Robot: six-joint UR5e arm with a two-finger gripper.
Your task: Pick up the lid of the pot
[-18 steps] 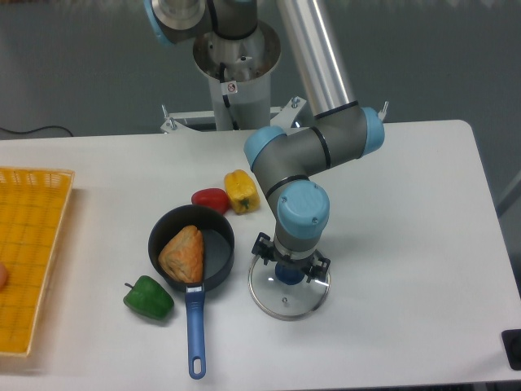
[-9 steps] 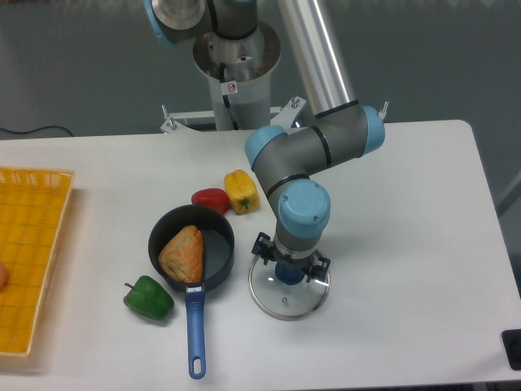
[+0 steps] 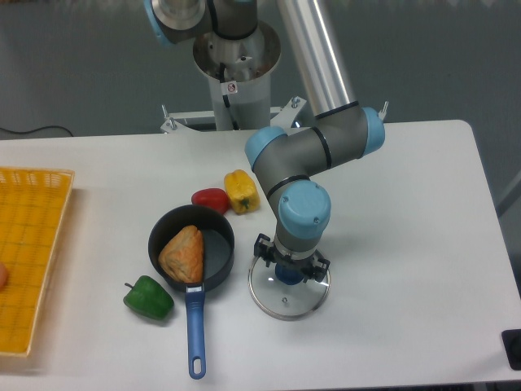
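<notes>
The gripper (image 3: pixel 290 259) reaches down over the pot lid from behind, its two fingers spread to the left and right of the blue knob (image 3: pixel 288 274). A gap seems to remain between the fingers and the knob. The lid is a clear glass disc with a metal rim (image 3: pixel 285 318), lying flat on the table. Its rear part is partly hidden by the gripper.
Left of the lid is a black pan (image 3: pixel 218 254) with a blue handle (image 3: pixel 196 334), holding a brown item (image 3: pixel 182 254). Nearby lie a green pepper (image 3: pixel 149 299), a red object (image 3: pixel 211 199) and a yellow one (image 3: pixel 241 191). A yellow crate (image 3: pixel 32 244) stands far left.
The two fingers have drawn slightly closer together around the knob. The arm and lid show no clear shift.
</notes>
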